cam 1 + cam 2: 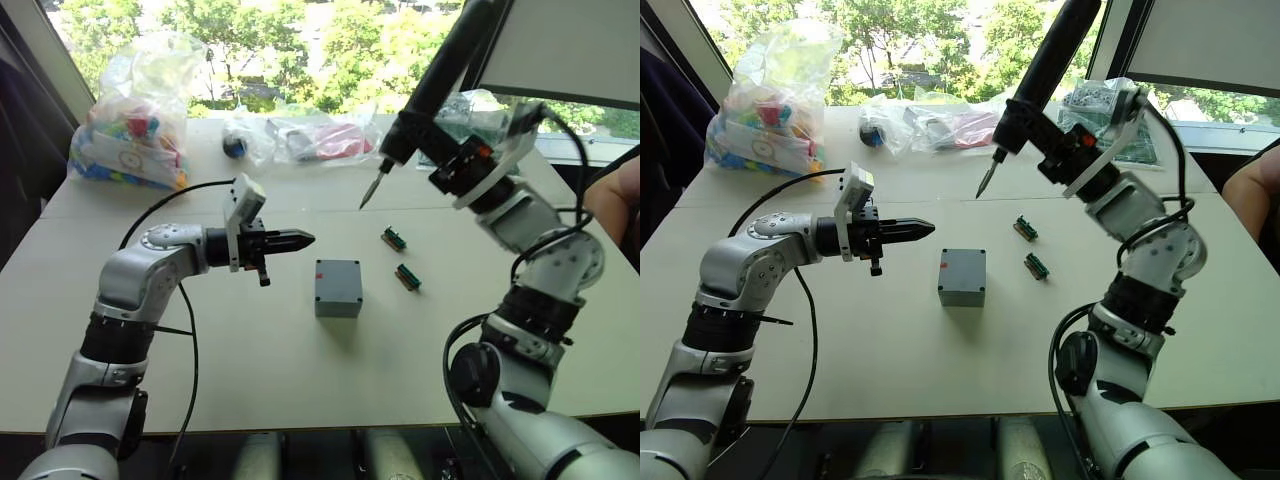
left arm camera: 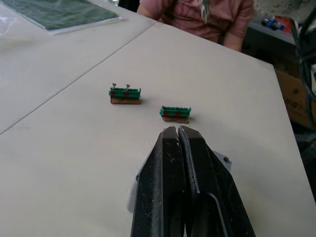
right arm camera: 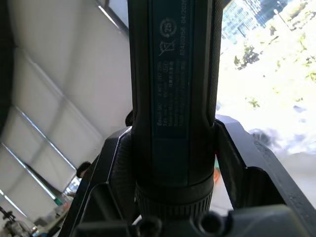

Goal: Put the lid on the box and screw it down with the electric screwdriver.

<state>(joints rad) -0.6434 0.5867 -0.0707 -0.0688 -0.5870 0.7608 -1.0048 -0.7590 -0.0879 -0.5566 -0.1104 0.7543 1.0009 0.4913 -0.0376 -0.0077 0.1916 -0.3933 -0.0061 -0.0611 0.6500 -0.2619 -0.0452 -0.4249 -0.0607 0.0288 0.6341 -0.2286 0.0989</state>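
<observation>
The grey box (image 1: pixel 338 302) stands in the middle of the table with a small red mark near its top left corner. Its top is closed by a flat grey face, the lid (image 1: pixel 340 273), lying on it. My left gripper (image 1: pixel 305 239) is shut and empty, pointing right, just left of the box and a little above it; its fingers (image 2: pixel 170 163) hide most of the box in the left wrist view. My right gripper (image 3: pixel 173 163) is shut on the dark electric screwdriver (image 1: pixel 440 70), held high and tilted. The bit (image 1: pixel 368 194) points down, above and behind the box.
Two small green connectors (image 1: pixel 393 238) (image 1: pixel 407 277) lie right of the box. Plastic bags of parts (image 1: pixel 135 120) (image 1: pixel 320 135) sit along the far edge by the window. A person (image 2: pixel 197 15) sits at the table's right side, near a green board (image 2: pixel 59 12).
</observation>
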